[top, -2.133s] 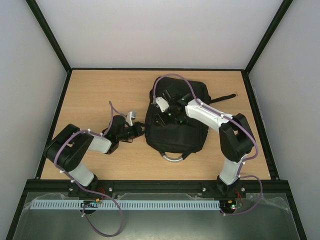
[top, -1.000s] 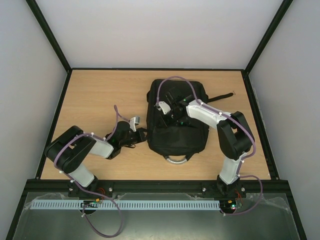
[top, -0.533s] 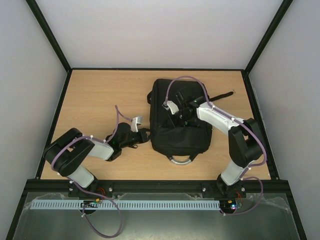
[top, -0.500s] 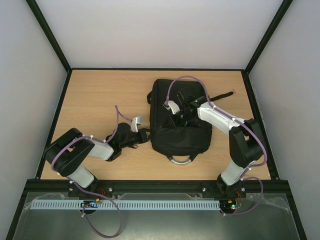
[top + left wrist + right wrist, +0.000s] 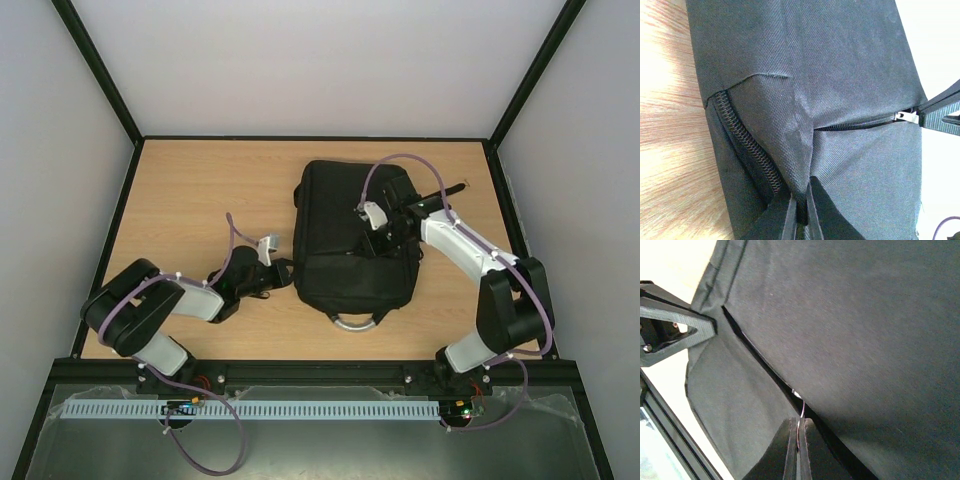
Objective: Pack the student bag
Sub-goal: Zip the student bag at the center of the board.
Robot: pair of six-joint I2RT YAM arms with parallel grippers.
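Lying flat right of the desk's centre: student bag, long axis near-to-far, grey loop handle at its near end; black woven fabric, zipped pockets. Left end effector clamped on a fabric fold at its left side. Right end effector pinched closed on a thin zip pull on its upper face.

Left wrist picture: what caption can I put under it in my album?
The left hand pinching the student bag beside its zip, on a wooden table.
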